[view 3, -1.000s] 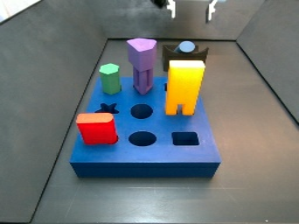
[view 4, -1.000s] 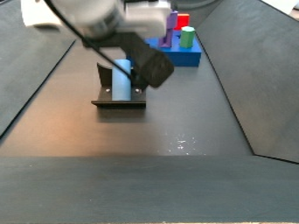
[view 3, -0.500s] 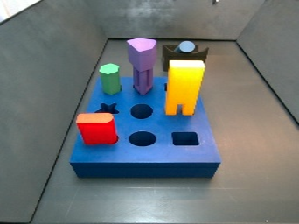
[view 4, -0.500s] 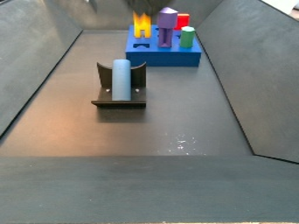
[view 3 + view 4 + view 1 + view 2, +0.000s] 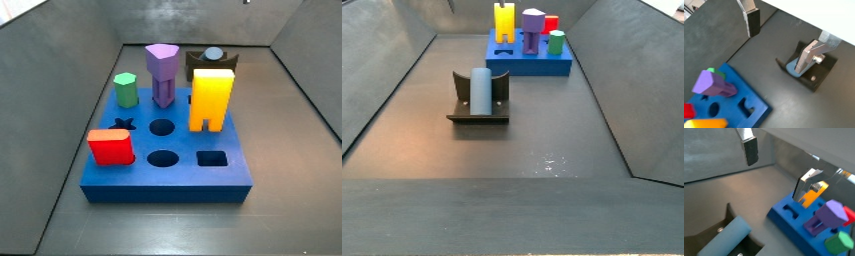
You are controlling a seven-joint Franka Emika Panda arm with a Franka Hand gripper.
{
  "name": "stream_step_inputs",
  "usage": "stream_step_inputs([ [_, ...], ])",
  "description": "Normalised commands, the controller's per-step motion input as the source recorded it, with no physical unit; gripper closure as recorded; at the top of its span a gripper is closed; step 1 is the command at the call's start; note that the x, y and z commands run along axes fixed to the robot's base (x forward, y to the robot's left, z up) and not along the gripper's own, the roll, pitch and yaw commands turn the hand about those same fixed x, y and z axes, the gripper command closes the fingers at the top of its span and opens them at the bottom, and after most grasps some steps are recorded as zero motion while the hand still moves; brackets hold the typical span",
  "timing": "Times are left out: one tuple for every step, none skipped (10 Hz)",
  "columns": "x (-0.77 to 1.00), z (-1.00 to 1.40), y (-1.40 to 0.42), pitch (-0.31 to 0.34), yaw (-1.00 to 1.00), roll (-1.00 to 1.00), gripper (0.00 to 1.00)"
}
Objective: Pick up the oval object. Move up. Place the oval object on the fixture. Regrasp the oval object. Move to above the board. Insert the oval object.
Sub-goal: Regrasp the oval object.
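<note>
Beside the board (image 5: pixel 734 100), end effector (image 5: pixel 784 32) empty, fingers apart.

The claw (image 5: pixel 784 35) has flat silver finger plates (image 5: pixel 751 17) with dark pads; one plate carries a round silver screw.

I see a purple column (image 5: pixel 163 70), yellow arch block (image 5: pixel 211 98), green peg (image 5: pixel 126 90) and red block (image 5: pixel 110 147) standing upright.
</note>
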Motion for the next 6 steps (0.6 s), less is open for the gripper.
stream_step_inputs([
  [-0.05, 0.01, -0.03, -0.004, 0.03, 1.00, 0.00],
  [-0.05, 0.00, -0.03, -0.010, 0.03, 1.00, 0.00],
  [-0.05, 0.01, -0.02, -0.019, 0.03, 1.00, 0.00],
  [-0.05, 0.01, -0.02, -0.024, 0.03, 1.00, 0.00],
  [-0.05, 0.01, -0.02, -0.033, 0.03, 1.00, 0.00],
  [-0.04, 0.00, -0.02, -0.043, 0.03, 1.00, 0.00],
])
